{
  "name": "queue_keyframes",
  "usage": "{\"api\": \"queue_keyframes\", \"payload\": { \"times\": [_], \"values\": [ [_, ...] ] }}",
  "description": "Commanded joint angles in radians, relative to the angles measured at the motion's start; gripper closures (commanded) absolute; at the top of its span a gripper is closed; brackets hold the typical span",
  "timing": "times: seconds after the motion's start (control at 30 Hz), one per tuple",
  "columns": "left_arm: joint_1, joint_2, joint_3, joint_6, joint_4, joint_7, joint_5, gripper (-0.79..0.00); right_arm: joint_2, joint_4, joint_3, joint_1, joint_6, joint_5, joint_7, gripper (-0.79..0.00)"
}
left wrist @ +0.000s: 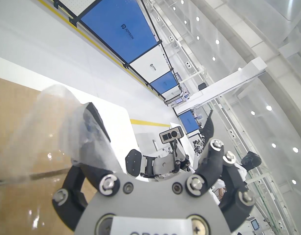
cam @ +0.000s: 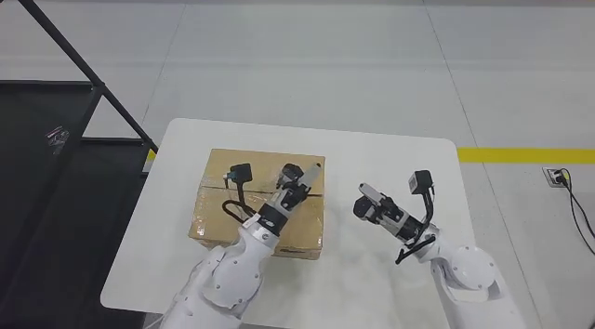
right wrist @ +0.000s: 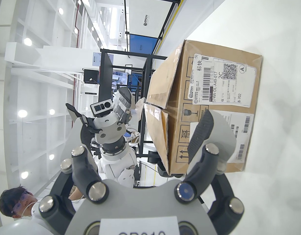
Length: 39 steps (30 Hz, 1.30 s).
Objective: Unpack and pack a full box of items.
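Bright, even overhead light fills the top view. The pale floor (cam: 325, 59) in the upper frame and the white bench (cam: 390, 236) below it come close to washing out. The cardboard box (cam: 223, 190), left of centre in the lower frame, casts only a thin, soft shadow along its lower edge. In both wrist views the light comes from rows of round ceiling lamps (left wrist: 217, 41), which burn out to white spots. In the left wrist view small glints lie on the box's glossy top. Both wrist views bend straight lines strongly toward their edges, so the blue wall panels (left wrist: 118, 29) and the white beam (left wrist: 228, 84) curve.
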Motion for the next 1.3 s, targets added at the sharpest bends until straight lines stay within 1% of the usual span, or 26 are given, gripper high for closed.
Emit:
{"api": "queue_keyframes", "payload": {
  "times": [0.0, 0.47, 0.7, 0.93, 1.27],
  "values": [
    [-0.011, -0.006, 0.013, 0.003, 0.012, 0.006, -0.003, -0.785, 0.002, 0.003, 0.001, -0.001, -0.003, 0.005, 0.0, -0.785],
    [-0.062, -0.043, 0.076, 0.0, 0.095, 0.039, -0.003, -0.785, 0.017, 0.013, 0.009, -0.016, -0.024, 0.028, 0.001, -0.785],
    [-0.081, -0.062, 0.094, -0.031, 0.133, 0.068, -0.019, -0.785, 0.024, 0.011, 0.013, -0.029, -0.034, 0.041, -0.005, -0.785],
    [-0.111, -0.084, 0.124, -0.037, 0.184, 0.098, -0.004, -0.785, 0.031, 0.005, 0.014, -0.04, -0.04, 0.047, -0.01, -0.785],
    [-0.122, -0.105, 0.131, -0.047, 0.198, 0.11, 0.004, -0.785, 0.039, 0.003, 0.012, -0.049, -0.049, 0.057, -0.019, -0.785]
  ]
}}
